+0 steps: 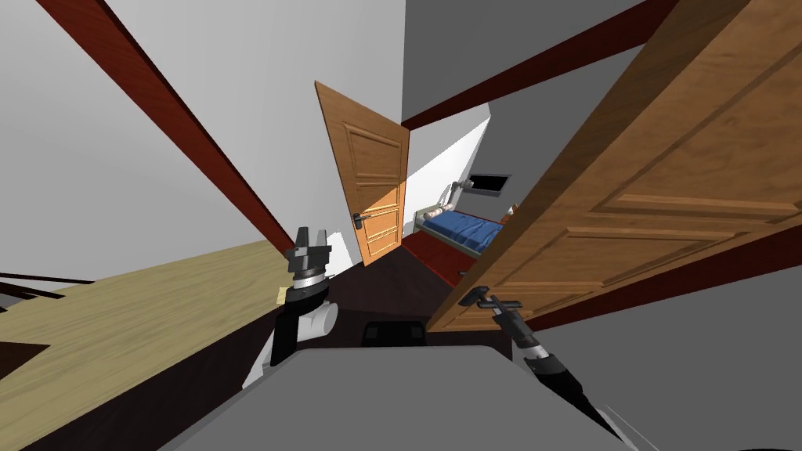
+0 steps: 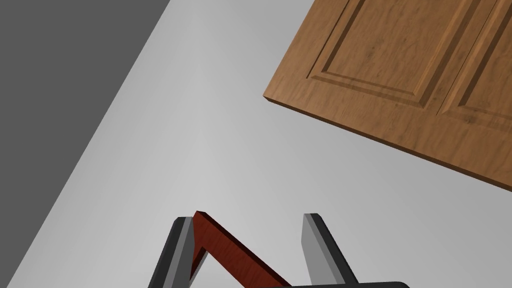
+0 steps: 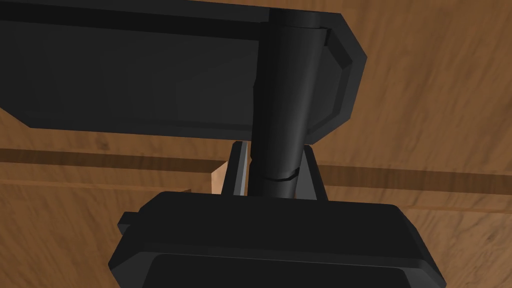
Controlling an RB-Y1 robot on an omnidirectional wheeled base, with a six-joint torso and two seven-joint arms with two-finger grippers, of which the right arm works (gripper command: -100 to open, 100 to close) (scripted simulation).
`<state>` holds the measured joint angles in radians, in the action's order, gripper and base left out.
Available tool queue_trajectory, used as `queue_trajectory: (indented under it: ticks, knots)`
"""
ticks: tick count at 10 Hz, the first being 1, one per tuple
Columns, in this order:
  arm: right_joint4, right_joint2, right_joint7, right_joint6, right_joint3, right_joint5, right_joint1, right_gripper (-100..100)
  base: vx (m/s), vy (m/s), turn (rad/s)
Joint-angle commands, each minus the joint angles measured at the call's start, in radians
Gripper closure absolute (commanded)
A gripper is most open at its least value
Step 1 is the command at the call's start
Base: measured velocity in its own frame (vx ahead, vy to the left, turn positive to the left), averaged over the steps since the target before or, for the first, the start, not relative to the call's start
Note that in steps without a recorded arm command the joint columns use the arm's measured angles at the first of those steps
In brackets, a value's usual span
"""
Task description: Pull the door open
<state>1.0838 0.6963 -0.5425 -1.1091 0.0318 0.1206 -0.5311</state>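
Where the wood-panelled door (image 1: pixel 642 196) slants across my right side, my right hand (image 3: pixel 274 162) is clamped on its black lever handle (image 3: pixel 285 90), one finger pressed to each side of the round shaft, just in front of the dark backplate (image 3: pixel 125 85). The handle sits low on the door, near its free edge and just ahead of my chest. My left hand (image 1: pixel 311 239) is raised on my left, fingers spread, well apart from the door. Past the door's edge are a second wooden door (image 1: pixel 372 180) and a blue-covered bed (image 1: pixel 462 227).
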Motion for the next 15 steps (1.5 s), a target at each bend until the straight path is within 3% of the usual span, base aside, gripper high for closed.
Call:
queue_trajectory:
  ticks: [1,5,6,8,9,10,11,13,15]
  knots:
    - [-0.008,-0.008,0.002,-0.038,0.009,-0.008,-0.019,100,0.051,-0.001,0.0]
    - [-0.085,-0.007,-0.004,-0.162,0.008,-0.023,-0.059,100,0.05,-0.002,0.029]
    - [-0.085,-0.007,-0.004,-0.174,0.008,-0.023,-0.059,100,0.036,-0.009,0.008]
    - [-0.137,-0.006,-0.008,-0.247,0.007,-0.033,-0.087,100,0.044,-0.006,0.036]
    - [-0.137,-0.006,-0.008,-0.263,0.007,-0.033,-0.087,100,0.03,-0.009,-0.001]
    - [-0.162,-0.006,-0.01,-0.301,0.006,-0.038,-0.101,100,0.031,-0.016,0.022]
    - [-0.162,-0.006,-0.01,-0.307,0.006,-0.038,-0.101,100,0.021,-0.009,0.009]
    - [-0.211,-0.005,-0.014,-0.376,0.005,-0.046,-0.129,100,0.027,-0.015,0.019]
    - [-0.211,-0.005,-0.014,-0.39,0.005,-0.046,-0.129,100,0.013,-0.009,-0.001]
